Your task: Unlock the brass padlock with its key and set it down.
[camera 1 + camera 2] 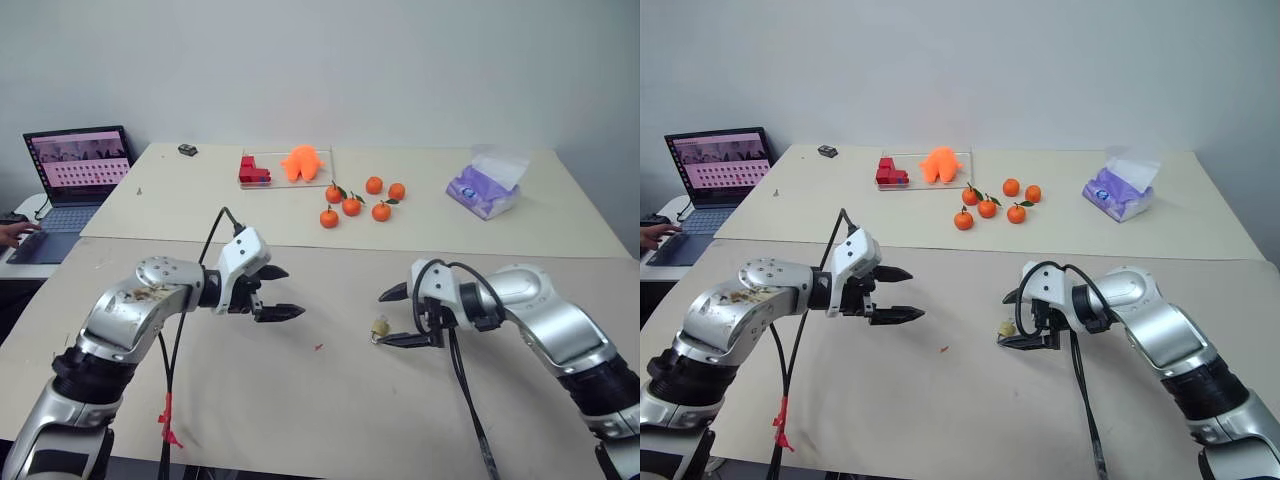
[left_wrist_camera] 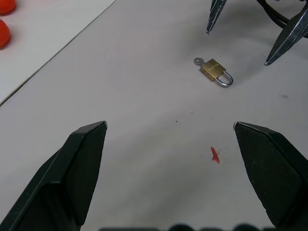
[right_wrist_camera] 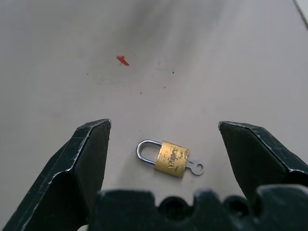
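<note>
On the pale table [image 1: 330,400], the right gripper [image 3: 163,127] hangs spread wide over the brass padlock [image 3: 169,157], which lies flat between its fingers, untouched, key [image 3: 195,166] inserted. The left gripper [image 1: 275,292], also spread, hovers well apart from the padlock.

Brass padlock [image 3: 171,158] body, shiny steel shackle
</note>
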### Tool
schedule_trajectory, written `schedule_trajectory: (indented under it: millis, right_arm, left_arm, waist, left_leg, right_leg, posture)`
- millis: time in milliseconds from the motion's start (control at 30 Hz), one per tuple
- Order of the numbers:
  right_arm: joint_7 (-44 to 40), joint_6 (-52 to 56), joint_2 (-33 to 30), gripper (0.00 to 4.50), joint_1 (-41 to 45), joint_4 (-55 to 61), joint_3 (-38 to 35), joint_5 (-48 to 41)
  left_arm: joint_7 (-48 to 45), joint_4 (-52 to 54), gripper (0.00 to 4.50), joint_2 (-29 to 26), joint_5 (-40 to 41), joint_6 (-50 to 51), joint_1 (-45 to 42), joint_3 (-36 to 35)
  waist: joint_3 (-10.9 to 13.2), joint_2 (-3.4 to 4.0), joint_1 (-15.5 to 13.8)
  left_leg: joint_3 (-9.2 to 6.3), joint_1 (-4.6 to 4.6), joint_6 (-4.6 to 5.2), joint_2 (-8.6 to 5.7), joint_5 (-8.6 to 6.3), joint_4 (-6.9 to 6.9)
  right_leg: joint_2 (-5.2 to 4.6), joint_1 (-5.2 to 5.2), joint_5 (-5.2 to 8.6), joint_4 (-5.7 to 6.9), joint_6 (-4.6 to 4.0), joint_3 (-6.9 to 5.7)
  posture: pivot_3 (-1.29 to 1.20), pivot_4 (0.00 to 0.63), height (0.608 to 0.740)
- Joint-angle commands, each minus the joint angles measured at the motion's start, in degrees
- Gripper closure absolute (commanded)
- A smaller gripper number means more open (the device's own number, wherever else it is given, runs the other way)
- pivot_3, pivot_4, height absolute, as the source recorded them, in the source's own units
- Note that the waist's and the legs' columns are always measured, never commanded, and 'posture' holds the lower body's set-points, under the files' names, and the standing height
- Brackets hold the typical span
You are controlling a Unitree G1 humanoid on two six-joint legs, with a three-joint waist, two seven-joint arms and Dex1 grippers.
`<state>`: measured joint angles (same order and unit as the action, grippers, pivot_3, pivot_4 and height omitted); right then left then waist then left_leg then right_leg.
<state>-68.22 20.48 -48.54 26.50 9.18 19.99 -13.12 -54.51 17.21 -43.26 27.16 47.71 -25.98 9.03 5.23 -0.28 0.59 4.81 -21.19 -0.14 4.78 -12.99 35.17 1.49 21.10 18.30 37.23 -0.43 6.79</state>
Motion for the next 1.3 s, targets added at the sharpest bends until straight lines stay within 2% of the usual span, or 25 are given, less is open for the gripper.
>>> schedule_trajectory:
  millis: [33, 167, 400, 800, 1300]
  right_arm:
    - [-4.29, -10.45, 0.76, 0.27, 4.17, -5.40, 2.51, 5.69]
    - [-8.05, -19.23, 2.03, 0.27, 8.31, -12.89, 4.76, 9.80]
    - [-11.74, -32.82, 8.14, 0.27, 15.22, -27.09, 5.72, 12.78]
    - [-19.86, -40.32, 12.20, 0.27, 18.98, -37.31, 6.07, 13.26]
    - [-22.57, -49.82, 16.80, 0.27, 20.74, -47.84, 7.26, 15.55]
  left_arm:
    - [1.76, 3.34, 0.00, -0.37, 0.89, 0.89, 0.77, -2.81]
    - [2.94, 4.65, 0.00, -0.37, 1.28, 1.83, 2.04, -3.94]
    - [5.51, 8.02, 0.00, -0.39, 2.85, 3.66, 5.25, -5.96]
    - [8.65, 11.96, 0.00, -0.93, 5.05, 6.52, 8.42, -8.71]
    - [10.79, 14.78, 0.00, -2.49, 6.97, 8.91, 10.61, -11.10]
  waist:
    - [0.01, 0.00, 0.05]
    - [0.01, 0.01, 0.15]
    - [0.02, 0.05, 0.21]
    - [-0.11, 0.28, 0.24]
    - [-0.10, 0.29, 0.21]
  left_leg:
    - [0.01, 0.00, 0.02, 0.00, -0.01, 0.03]
    - [0.00, 0.03, 0.02, 0.01, -0.01, 0.04]
    - [0.03, 0.10, 0.03, 0.01, -0.02, 0.18]
    - [0.02, 0.13, 0.05, 0.00, -0.03, 0.22]
    - [0.01, 0.17, 0.05, 0.01, -0.03, 0.25]
  right_leg:
    - [0.01, 0.00, 0.00, 0.00, 0.00, 0.00]
    - [0.02, 0.00, -0.01, 0.02, -0.02, -0.01]
    - [0.03, 0.02, -0.03, 0.34, -0.07, 0.04]
    - [0.01, 0.00, -0.05, 0.41, -0.10, 0.04]
    - [0.01, 0.00, -0.05, 0.51, -0.14, 0.03]
  posture:
    - [0.00, 0.150, 0.673]
    - [0.00, 0.150, 0.673]
    - [0.00, 0.150, 0.673]
    - [0.00, 0.150, 0.673]
    - [0.00, 0.150, 0.673]
